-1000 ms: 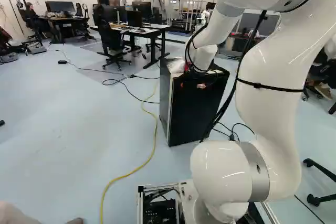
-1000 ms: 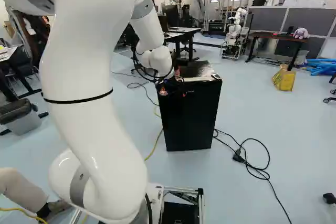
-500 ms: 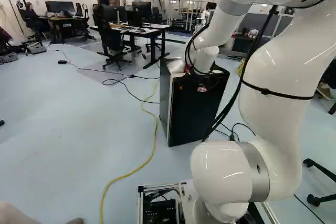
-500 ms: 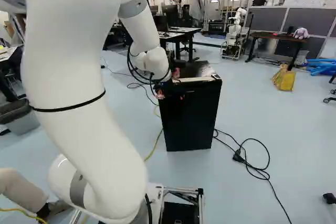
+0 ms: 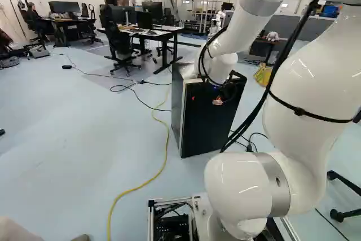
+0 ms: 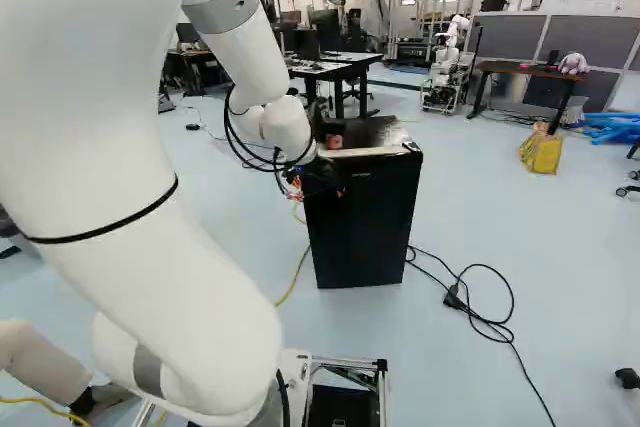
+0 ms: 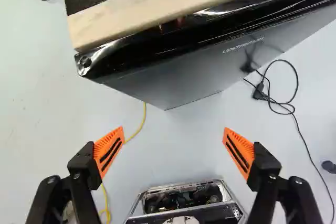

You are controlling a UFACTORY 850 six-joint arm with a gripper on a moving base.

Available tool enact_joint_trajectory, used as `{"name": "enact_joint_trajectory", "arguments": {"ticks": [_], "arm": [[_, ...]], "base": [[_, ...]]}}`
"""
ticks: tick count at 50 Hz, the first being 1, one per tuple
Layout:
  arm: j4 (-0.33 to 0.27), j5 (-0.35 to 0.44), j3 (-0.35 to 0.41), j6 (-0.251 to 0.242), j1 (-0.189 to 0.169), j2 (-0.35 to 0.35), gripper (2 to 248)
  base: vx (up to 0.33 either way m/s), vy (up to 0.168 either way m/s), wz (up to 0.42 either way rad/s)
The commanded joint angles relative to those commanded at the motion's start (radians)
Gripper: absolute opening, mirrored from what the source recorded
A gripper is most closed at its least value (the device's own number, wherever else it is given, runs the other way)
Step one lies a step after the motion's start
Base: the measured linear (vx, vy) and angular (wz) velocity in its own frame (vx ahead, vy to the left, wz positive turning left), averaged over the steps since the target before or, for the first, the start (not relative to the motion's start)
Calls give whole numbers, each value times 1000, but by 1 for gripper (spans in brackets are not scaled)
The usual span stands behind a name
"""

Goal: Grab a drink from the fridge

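1. Arm (image 6: 95,112), one of it: just now it has swung back towards the base (image 7: 210,215) (the base itself has held its ground), bringing the wrist away from the fridge. I judge that makes room to line up on a door edge, but it gets nobody a drink yet.
2. Fridge (image 5: 177,105), one: just beside the claw, on the side away from the base, and in the same spot as before. Its one door (image 6: 362,227) looks shut, so opening it should come first. Which edge is hinged I cannot tell.
3. Another robot (image 6: 447,57), one that I can make out: well beyond the claw, past the fridge, and no part of this job.
4. Claw (image 7: 174,129), one: spread wide and gripping nothing, its two orange pads (image 7: 109,150) well apart, pointing down in front of the door. Coming back in too low or too close could knock the door's top corner.
5. Cords, two by the fridge: one yellow cord (image 7: 140,124) and one black cord (image 7: 297,85), both on the floor below the claw.
6. Red thing (image 6: 333,141), one: on the fridge top, beyond the claw (perhaps a can; I cannot tell).
7. Drink, none surely seen: presumably behind that door, beyond the claw's reach until it opens.
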Motion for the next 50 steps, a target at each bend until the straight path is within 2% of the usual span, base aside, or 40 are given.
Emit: {"name": "enact_joint_trajectory", "arguments": {"ticks": [39,50], "arm": [[0,389,213,0,41,217,247],[0,504,232,0,44,239,247]], "base": [[0,0,0],[0,0,0]]}}
